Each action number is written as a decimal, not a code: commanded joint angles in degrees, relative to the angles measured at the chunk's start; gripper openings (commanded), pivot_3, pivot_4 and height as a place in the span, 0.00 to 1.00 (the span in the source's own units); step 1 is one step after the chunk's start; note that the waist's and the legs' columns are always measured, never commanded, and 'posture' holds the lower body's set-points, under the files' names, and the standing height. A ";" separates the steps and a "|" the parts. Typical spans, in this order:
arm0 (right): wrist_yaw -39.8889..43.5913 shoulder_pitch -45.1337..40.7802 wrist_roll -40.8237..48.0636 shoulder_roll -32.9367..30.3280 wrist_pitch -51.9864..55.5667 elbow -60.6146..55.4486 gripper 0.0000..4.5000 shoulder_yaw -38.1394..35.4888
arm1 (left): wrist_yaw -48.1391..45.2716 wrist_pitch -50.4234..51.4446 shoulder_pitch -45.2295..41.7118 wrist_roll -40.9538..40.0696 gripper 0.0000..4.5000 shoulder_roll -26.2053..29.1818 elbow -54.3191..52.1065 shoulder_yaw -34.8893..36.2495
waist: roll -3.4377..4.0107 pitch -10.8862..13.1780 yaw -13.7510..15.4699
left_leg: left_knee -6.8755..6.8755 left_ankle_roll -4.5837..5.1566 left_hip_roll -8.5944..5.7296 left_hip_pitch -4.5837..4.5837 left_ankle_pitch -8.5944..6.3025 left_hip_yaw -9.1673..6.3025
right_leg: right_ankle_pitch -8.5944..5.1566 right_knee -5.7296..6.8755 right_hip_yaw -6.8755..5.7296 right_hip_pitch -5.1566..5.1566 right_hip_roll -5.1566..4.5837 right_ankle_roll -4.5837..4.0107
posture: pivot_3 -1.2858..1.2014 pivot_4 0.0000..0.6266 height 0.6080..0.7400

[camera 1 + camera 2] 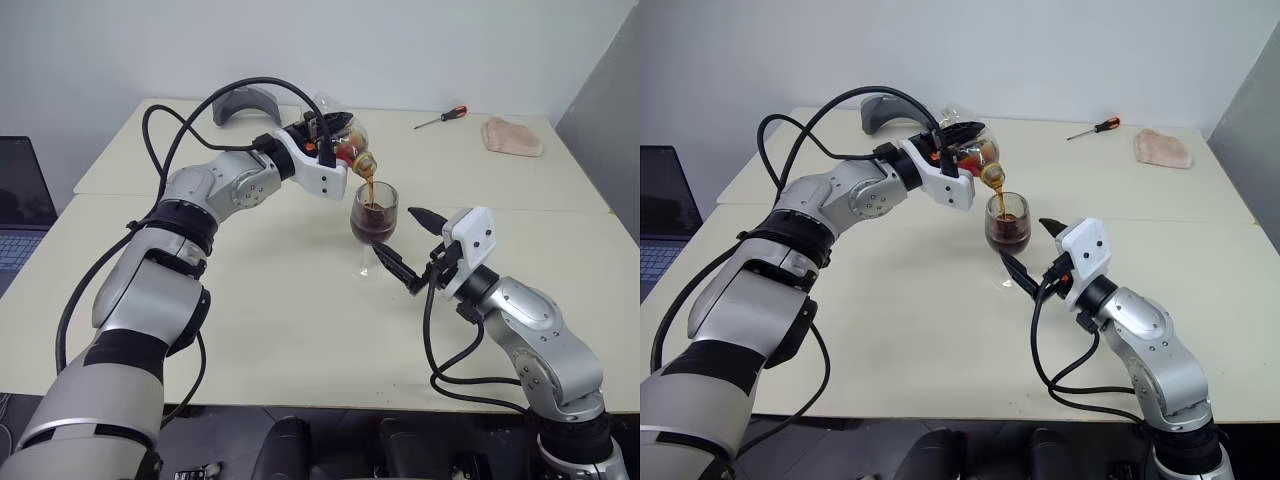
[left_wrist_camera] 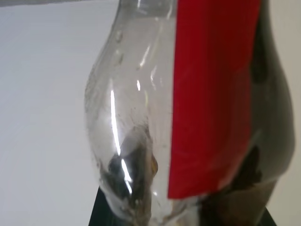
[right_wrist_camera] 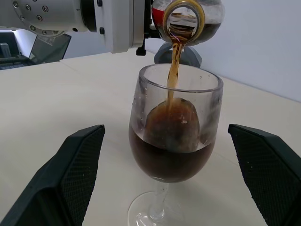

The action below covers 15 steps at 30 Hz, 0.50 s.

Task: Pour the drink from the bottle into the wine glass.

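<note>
while pouring, bottle (image 1: 345, 140) fills left hand (image 1: 325, 135).

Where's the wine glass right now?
In the left eye view, the wine glass stands mid-table under the tilted bottle, in front of the open right gripper.

Bottle (image 1: 345, 140): clear plastic, bulbous, red label, uncapped; tipped mouth-down above the glass, with some dark liquid left near the neck. Drink (image 3: 175, 70): dark brown, falling in a thin stream from the mouth into the bowl. Glass (image 3: 174, 136): clear, stemmed, upright on the table; bowl about half full, droplets on the inner wall.
</note>
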 commanded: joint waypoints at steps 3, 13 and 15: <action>0.88 0.22 0.78 -0.04 -0.65 -2.41 1.00 0.12 | -0.11 0.30 -1.83 -1.47 0.20 -0.02 -0.71 0.92 | 0.00 0.00 0.00 | 0.01 0.00 0.00 0.00 0.00 0.00 | 0.00 0.00 0.00 0.00 0.00 0.00 | 0.52 0.24 1.00; 1.82 -0.01 1.08 0.26 -1.07 -2.15 1.00 0.63 | -11.34 2.08 1.64 -12.82 0.20 -3.08 -3.27 5.61 | 0.00 0.00 -0.04 | 0.04 -0.01 0.01 0.00 0.00 0.01 | 0.00 0.03 0.01 0.00 0.00 0.00 | 0.52 0.24 1.00; 2.17 0.06 1.19 0.22 -1.13 -2.15 1.00 0.69 | -15.24 4.06 2.83 -16.46 0.20 -4.08 -4.26 7.33 | 0.00 0.00 -0.04 | 0.06 -0.01 0.01 0.00 0.01 0.00 | 0.00 0.04 0.00 0.00 0.00 -0.01 | 0.52 0.24 1.00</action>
